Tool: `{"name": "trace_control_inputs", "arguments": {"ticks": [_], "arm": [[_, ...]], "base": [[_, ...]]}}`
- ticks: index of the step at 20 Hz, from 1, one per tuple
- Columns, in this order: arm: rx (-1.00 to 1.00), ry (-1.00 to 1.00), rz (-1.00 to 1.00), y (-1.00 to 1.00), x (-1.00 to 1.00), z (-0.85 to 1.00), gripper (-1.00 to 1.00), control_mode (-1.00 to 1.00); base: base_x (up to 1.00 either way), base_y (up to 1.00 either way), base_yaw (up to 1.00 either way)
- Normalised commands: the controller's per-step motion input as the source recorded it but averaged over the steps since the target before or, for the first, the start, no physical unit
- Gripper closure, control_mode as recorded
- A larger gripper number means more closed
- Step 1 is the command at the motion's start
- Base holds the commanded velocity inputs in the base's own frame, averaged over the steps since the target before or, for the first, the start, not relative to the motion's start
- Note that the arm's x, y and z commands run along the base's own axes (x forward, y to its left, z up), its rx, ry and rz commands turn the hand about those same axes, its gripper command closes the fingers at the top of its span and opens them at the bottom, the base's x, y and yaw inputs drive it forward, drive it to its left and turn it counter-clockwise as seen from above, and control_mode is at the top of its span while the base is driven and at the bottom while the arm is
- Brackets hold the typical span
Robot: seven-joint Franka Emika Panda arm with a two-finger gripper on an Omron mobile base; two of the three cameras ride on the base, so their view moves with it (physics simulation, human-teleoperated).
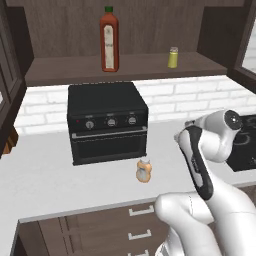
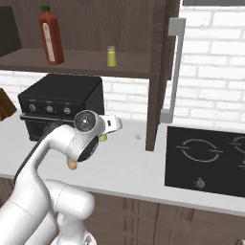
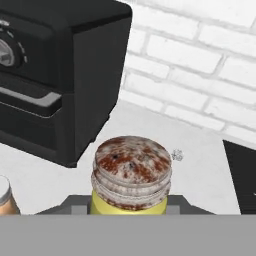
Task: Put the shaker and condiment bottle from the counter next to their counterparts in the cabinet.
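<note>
Sitting right at the camera in the hand view, the shaker showed its speckled silvery cap and yellow body, with a grey finger flanking it on each side, so the gripper looked narrowed onto the shaker; actual contact couldn't be confirmed. From the right base view a sliver of yellow-green peeked out under the hand, above the counter. The condiment bottle stood upright on the counter, just in front of the toaster oven near its right corner. Further back was the white brick wall, and the stovetop sat off to the right. Up in the cabinet, the red bottle and the second shaker stood well apart on the shelf.
</note>
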Motion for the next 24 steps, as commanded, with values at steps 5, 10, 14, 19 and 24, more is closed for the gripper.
{"name": "trace_control_inputs", "arguments": {"ticks": [5, 10, 14, 19, 24], "arm": [[0.00, 0.01, -0.25, -0.08, 0.00, 0.89, 1.00, -1.00], [0.00, 0.00, -0.25, 0.00, -0.09, 0.90, 1.00, -1.00], [0.00, -0.03, -0.22, 0.00, -0.06, 0.98, 1.00, -1.00], [0.00, -0.18, -0.20, 0.00, 0.00, 0.85, 1.00, -1.00], [0.00, -0.31, -0.14, 0.00, 0.00, 0.56, 1.00, -1.00]], "base": [[0.00, 0.00, 0.00], [0.00, 0.00, 0.00], [0.00, 0.00, 0.00], [0.00, 0.00, 0.00], [0.00, 0.00, 0.00]]}}
